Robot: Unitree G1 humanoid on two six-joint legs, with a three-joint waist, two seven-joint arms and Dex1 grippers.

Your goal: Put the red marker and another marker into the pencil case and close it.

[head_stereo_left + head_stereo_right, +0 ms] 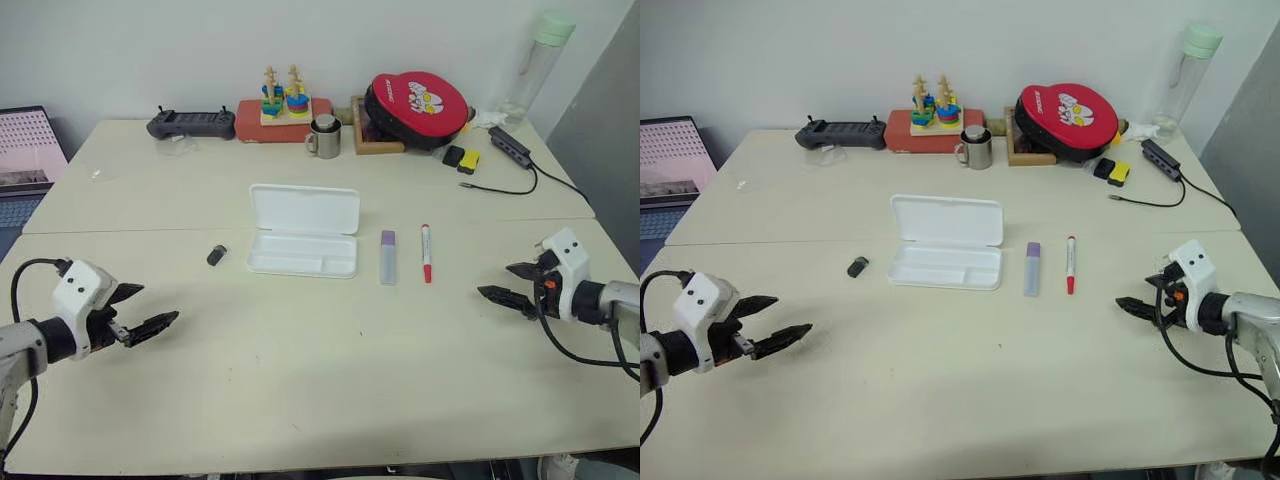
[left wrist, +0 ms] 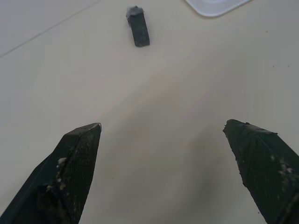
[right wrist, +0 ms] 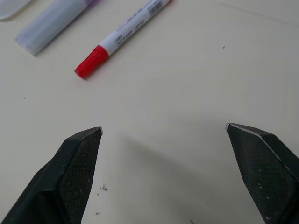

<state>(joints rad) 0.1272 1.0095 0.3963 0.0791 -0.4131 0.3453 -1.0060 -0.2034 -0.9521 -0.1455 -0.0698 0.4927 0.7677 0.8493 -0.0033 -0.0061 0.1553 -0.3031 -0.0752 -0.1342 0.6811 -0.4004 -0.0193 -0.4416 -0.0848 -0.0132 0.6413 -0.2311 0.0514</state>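
Note:
The white pencil case (image 1: 303, 243) lies open at the table's middle, its lid flat behind the tray. Right of it lies the thick purple-capped marker (image 1: 388, 256), and right of that the slim red marker (image 1: 426, 252), both flat and roughly parallel. In the right wrist view the red marker (image 3: 122, 35) and the purple marker (image 3: 53, 21) lie ahead of the fingers. My left gripper (image 1: 140, 310) hovers open over the near left of the table with nothing between its fingers. At the near right, my right gripper (image 1: 510, 283) is open too and holds nothing.
A small black stub (image 1: 216, 255) lies left of the case. Along the back edge stand a black controller (image 1: 190, 123), a red box with a stacking toy (image 1: 283, 112), a metal mug (image 1: 324, 138), a red round pouch (image 1: 417, 106), a bottle (image 1: 537, 62) and a cable hub (image 1: 509, 147).

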